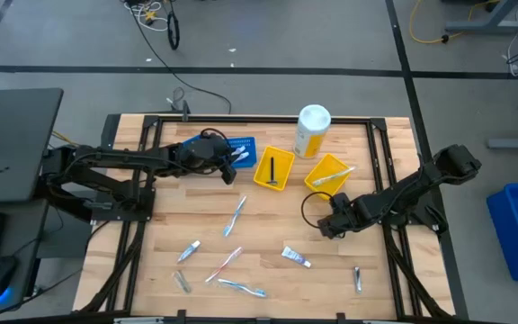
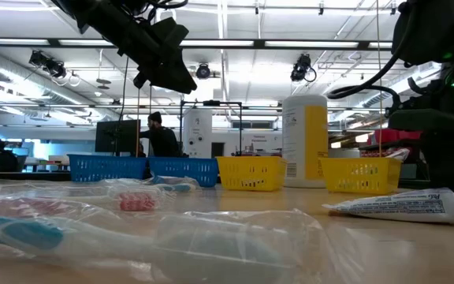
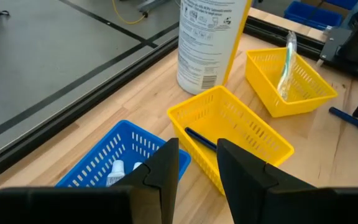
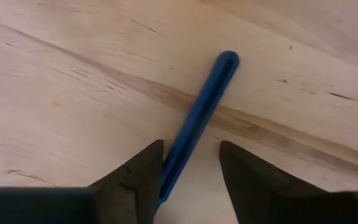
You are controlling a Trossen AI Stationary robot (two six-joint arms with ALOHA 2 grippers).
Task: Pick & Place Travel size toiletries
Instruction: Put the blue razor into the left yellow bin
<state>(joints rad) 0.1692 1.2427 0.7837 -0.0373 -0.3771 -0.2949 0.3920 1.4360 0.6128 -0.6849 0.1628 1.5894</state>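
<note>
1. Left gripper (image 1: 233, 162): over the blue tray (image 1: 241, 147) at the far side of the table (image 1: 268, 234). Fingers (image 3: 166, 171) spread, a bare gap between them, nothing pinched.
2. Right gripper (image 4: 190, 171): low on the table to the right of centre, just in front of the right yellow tray (image 1: 328, 174). Fingers apart and straddling the blue razor (image 4: 199, 121); one finger right beside the handle, a clear gap on the other side, no pinch.
3. Blue razor: flat on bare wood, handle running out forward from between the right gripper's fingers.
4. Blue tray: holds white tubes (image 3: 117, 168), seen in the left wrist view.
5. Middle yellow tray (image 1: 274, 169): holds one dark razor (image 1: 271, 171), lying along its length.
6. Right yellow tray: holds a clear toothbrush (image 3: 286, 62), leaning against the wall.
7. Yellow bottle (image 1: 313, 130): white cap, upright behind and between the two yellow trays.
8. Loose on the near half of the table, well apart from each other: pale blue toothbrush (image 1: 237, 216), pink toothbrush (image 1: 226, 264), second blue toothbrush (image 1: 243, 288), left tube (image 1: 188, 251), right tube (image 1: 297, 258), small silvery item (image 1: 182, 283), slim silvery item (image 1: 357, 279).
</note>
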